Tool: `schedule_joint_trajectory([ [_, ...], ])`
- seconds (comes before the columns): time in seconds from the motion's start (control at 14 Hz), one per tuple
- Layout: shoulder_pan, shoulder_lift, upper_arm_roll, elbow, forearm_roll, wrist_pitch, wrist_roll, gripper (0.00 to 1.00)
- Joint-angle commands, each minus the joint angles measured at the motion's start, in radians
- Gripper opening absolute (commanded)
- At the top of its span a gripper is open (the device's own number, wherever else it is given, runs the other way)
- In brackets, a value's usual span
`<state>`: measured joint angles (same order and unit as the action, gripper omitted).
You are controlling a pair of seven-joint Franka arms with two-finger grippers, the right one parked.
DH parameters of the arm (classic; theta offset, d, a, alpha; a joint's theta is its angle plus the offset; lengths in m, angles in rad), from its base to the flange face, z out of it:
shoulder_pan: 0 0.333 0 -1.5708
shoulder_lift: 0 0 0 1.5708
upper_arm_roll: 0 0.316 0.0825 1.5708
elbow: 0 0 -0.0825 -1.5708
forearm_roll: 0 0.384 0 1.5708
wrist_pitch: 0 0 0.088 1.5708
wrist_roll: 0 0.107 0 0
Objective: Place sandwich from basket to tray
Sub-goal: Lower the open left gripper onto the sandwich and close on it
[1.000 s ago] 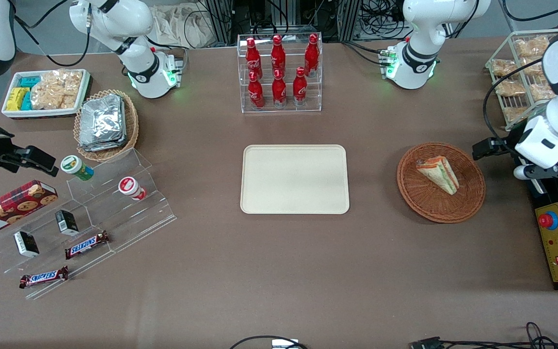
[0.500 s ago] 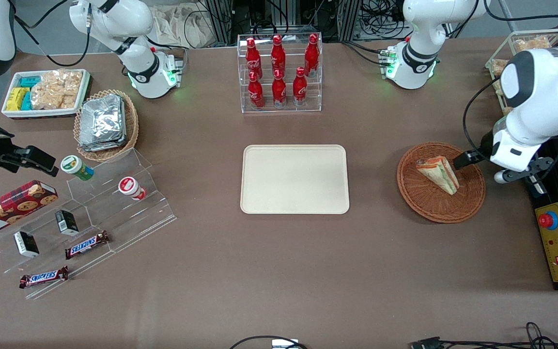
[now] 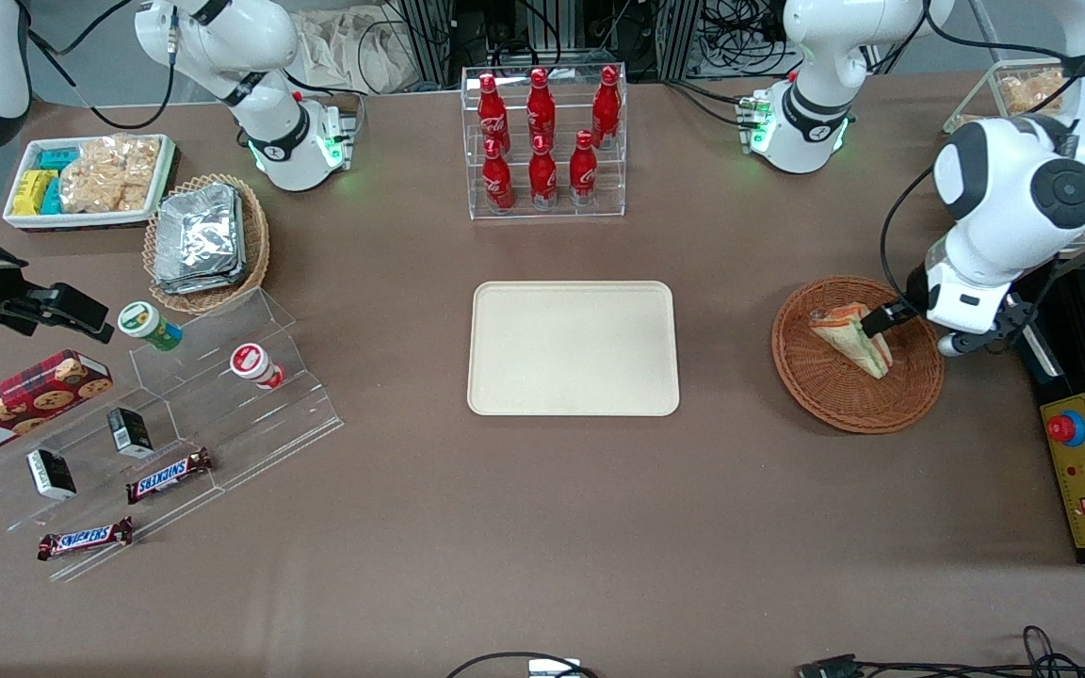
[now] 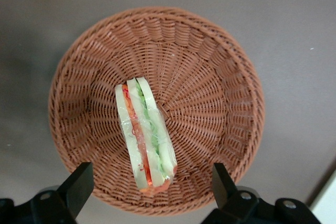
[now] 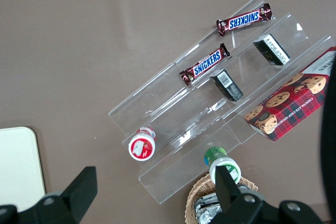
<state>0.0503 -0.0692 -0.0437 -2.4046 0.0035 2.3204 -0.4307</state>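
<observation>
The end effector (image 3: 882, 320) hangs over the basket (image 3: 844, 400), on the side toward the working arm's end of the worktop (image 3: 542, 527), with nothing in it. In the wrist view its two fingers (image 4: 79, 184) stand wide apart, one on each side of the sandwich (image 4: 146, 132), neither touching it. The sandwich lies on its side in the basket's hollow, filling edge up, and shows orange, green and red layers under clear wrap. The tray (image 3: 573, 348) sits bare in the middle of the worktop, well apart from the basket and toward the parked arm's end of it.

Judging from this, the reach is nearly done and the descent and grip come next. Several things could spoil them. The wedge looks soft and its wrap slick, so a squeeze across the bread faces may crush it or let it slide out during the lift. The wedge also tapers. A grip near the thin tip would probably hold little and let the heavy end swing down. The basket floor curves upward toward the rim, so a finger coming down close to the wall could catch the weave and push or tip the light basket rather than close on the bread. If a finger snags the loose wrap alone, the sandwich may dangle and drop short of the tray on the way across.
</observation>
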Motion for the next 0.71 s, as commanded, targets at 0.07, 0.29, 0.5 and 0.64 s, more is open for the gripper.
schedule_joint_trajectory([
  [0.07, 0.017, 0.002, -0.004, -0.122, -0.005, 0.173, -0.037, 1.00],
  [0.29, 0.017, 0.035, -0.004, -0.159, -0.005, 0.264, -0.063, 1.00],
  [0.5, 0.019, 0.089, -0.004, -0.194, -0.007, 0.376, -0.085, 1.00],
  [0.64, 0.019, 0.123, -0.004, -0.209, -0.008, 0.437, -0.097, 1.00],
])
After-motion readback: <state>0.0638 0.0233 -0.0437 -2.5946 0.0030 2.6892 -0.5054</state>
